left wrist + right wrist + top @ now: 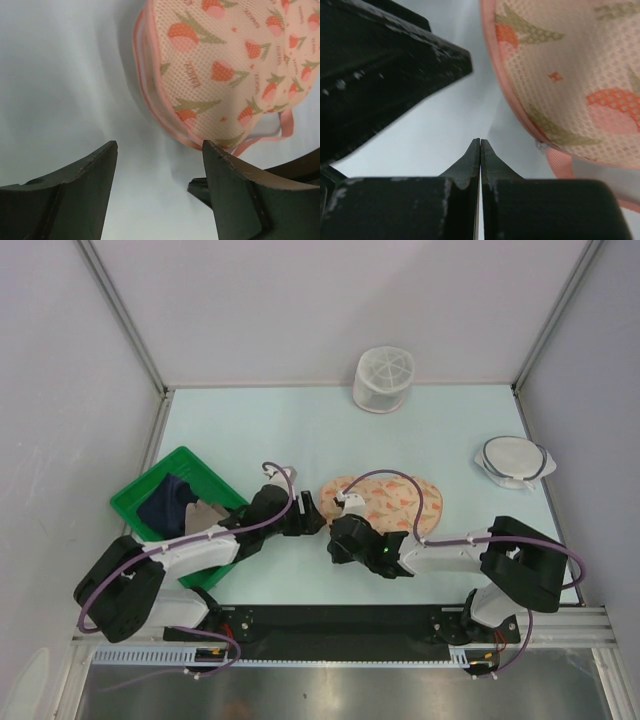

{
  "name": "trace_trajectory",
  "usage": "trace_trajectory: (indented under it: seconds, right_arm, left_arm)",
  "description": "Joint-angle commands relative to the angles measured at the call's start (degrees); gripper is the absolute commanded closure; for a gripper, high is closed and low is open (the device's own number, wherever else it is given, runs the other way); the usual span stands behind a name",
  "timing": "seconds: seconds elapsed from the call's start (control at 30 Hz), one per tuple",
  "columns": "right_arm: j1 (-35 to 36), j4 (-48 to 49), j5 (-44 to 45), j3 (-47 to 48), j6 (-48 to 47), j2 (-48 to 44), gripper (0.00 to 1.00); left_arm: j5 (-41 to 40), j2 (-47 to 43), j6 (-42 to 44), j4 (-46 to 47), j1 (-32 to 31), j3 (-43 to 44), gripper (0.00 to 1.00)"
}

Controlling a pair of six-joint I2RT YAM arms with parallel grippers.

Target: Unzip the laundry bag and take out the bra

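Note:
The peach laundry bag [392, 502] with orange-red print lies flat at the table's middle, its pink zip edging facing the arms. Just left of the bag's left end, my left gripper [316, 515] stands open over bare table. In the left wrist view its fingers [95, 170] frame only table, and the bag [225, 65] sits above them. My right gripper [336, 540] is shut and empty, low by the bag's near-left edge. In the right wrist view the closed tips [480, 142] point past the bag [570, 85]. The bra is hidden.
A green basket [185, 456] holding a dark navy cloth [165, 508] and a tan cloth [205, 515] stands at the left. A white mesh cylinder [383, 378] is at the back. A flat white mesh disc [512, 460] lies at the right. Walls enclose the table.

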State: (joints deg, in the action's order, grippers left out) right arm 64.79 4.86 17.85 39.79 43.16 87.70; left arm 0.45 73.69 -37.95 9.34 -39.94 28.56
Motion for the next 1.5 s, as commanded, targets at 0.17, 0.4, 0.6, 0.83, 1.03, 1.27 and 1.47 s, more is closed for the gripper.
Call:
trace_trajectory:
  seconds: [0.17,0.4,0.6,0.83,1.03,1.27,1.47]
  right_arm:
    - [-0.1,0.6,1.0,2.0,-1.1,-0.9,1.00]
    - [-0.3,-6.3,5.7,0.8,0.4,-4.5,0.99]
    - [-0.5,-7.3,7.2,-2.7,3.1,-8.5,0.93]
    - [-1.1,-7.0,7.1,-4.4,3.3,-10.5,0.80]
    - [-1.2,-6.0,8.3,-5.0,3.3,-10.7,0.75]
    - [-1.3,-5.4,9.1,-4.5,1.9,-10.4,0.72]
    - [-1.6,-2.7,9.6,-4.3,1.2,-10.0,0.71]
  left_arm:
    - [2.9,2.9,-4.4,8.6,-2.0,0.5,0.27]
    - [3.9,7.6,-5.0,10.3,-2.3,2.0,0.26]
    - [6.1,12.2,-6.8,15.3,-2.3,2.8,0.31]
    - [7.3,14.7,-8.9,19.1,-2.4,3.8,0.53]
    - [7.5,14.7,-10.1,20.6,-2.3,3.7,0.83]
    - [8.3,13.1,-11.0,20.9,-2.4,3.1,1.00]
    - [8.3,11.2,-11.2,20.5,-3.3,3.0,1.00]
